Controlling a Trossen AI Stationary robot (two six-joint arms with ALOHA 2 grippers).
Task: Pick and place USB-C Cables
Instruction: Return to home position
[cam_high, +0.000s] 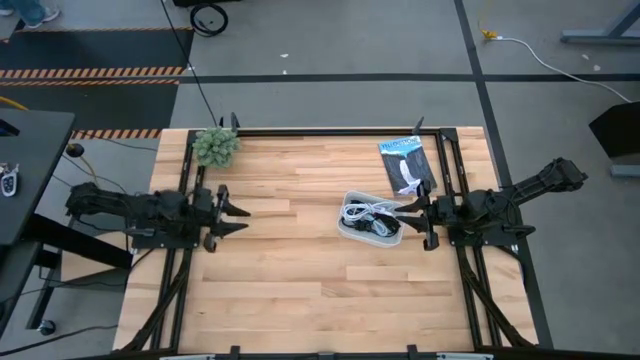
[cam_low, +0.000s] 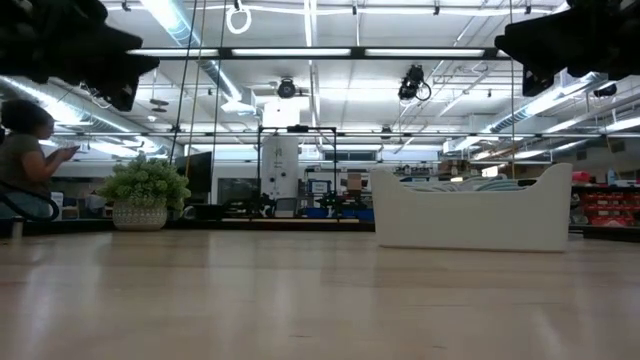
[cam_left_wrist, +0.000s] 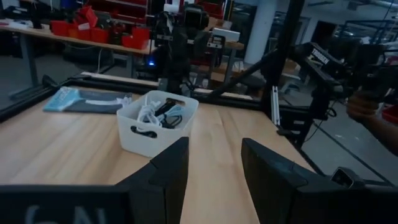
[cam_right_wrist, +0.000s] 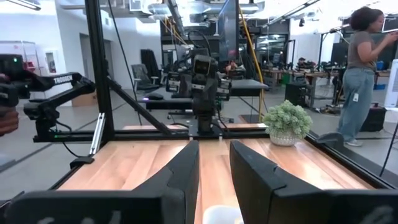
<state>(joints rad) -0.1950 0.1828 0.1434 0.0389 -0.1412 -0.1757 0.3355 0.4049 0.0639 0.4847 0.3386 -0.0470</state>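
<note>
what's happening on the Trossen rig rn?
Cable sorting looks finished. The bundled white and dark USB-C cables lie inside the white rounded plastic tray on the right half of the wooden table. The left tool is open and empty at the table's left side. The right tool is open and empty, close by the tray's right side. A flat black packet with a blue label lies outside the tray.

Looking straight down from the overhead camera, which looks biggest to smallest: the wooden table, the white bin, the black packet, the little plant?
1. Wooden table, by far the largest.
2. White bin and black packet: too close to rank.
3. Potted plant, slightly smallest.
</note>
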